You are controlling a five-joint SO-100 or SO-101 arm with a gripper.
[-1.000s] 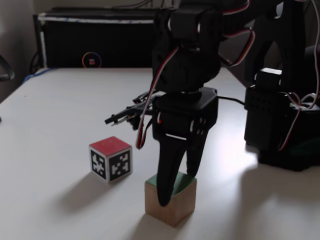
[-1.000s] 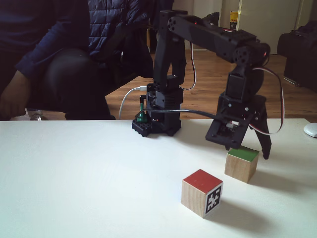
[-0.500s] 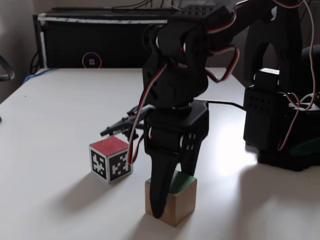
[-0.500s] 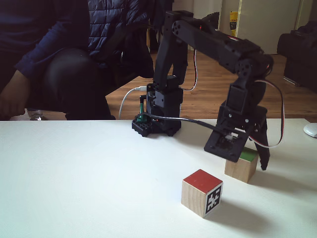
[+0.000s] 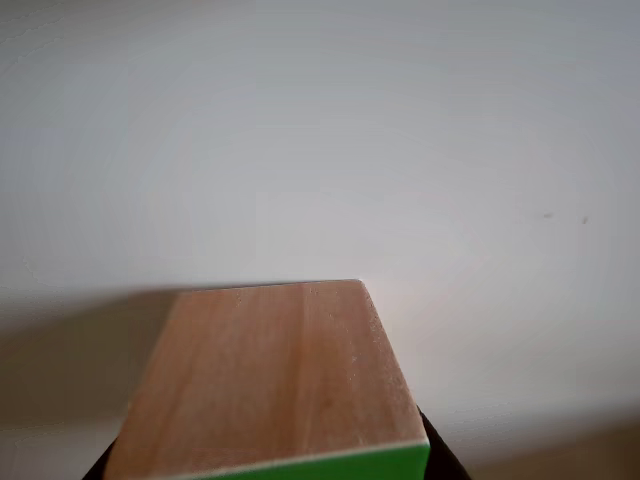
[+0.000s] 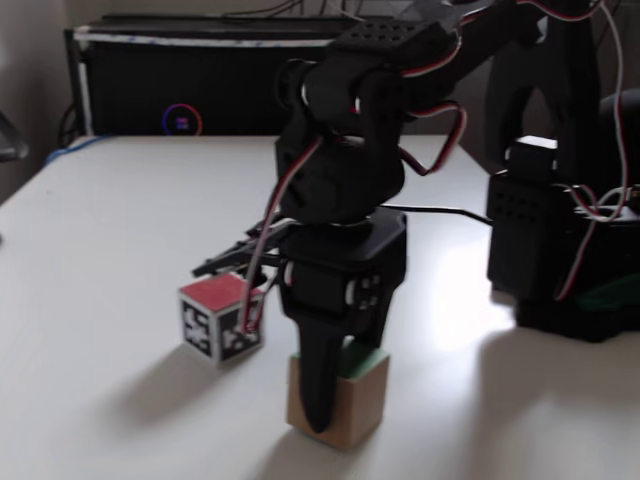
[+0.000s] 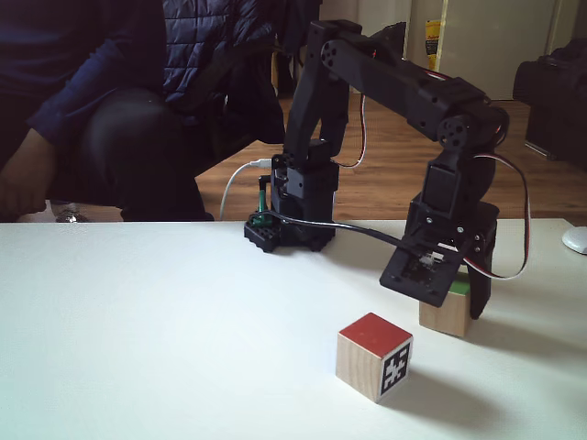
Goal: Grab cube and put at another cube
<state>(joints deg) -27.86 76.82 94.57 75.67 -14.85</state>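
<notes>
**Claw down around the green cube**

Other view: the green-faced cube fills the lower frame, sitting on the white surface.

A fixed view: my claw has dropped lower over that cube than a moment ago, fingers straddling it. They grip it now. The red-topped cube stands just left.

Another fixed view: the cube sits behind and right of the red-topped cube.

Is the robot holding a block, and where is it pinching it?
Its fingers straddle the green-topped cube, against opposite sides; they squeeze it.
</notes>
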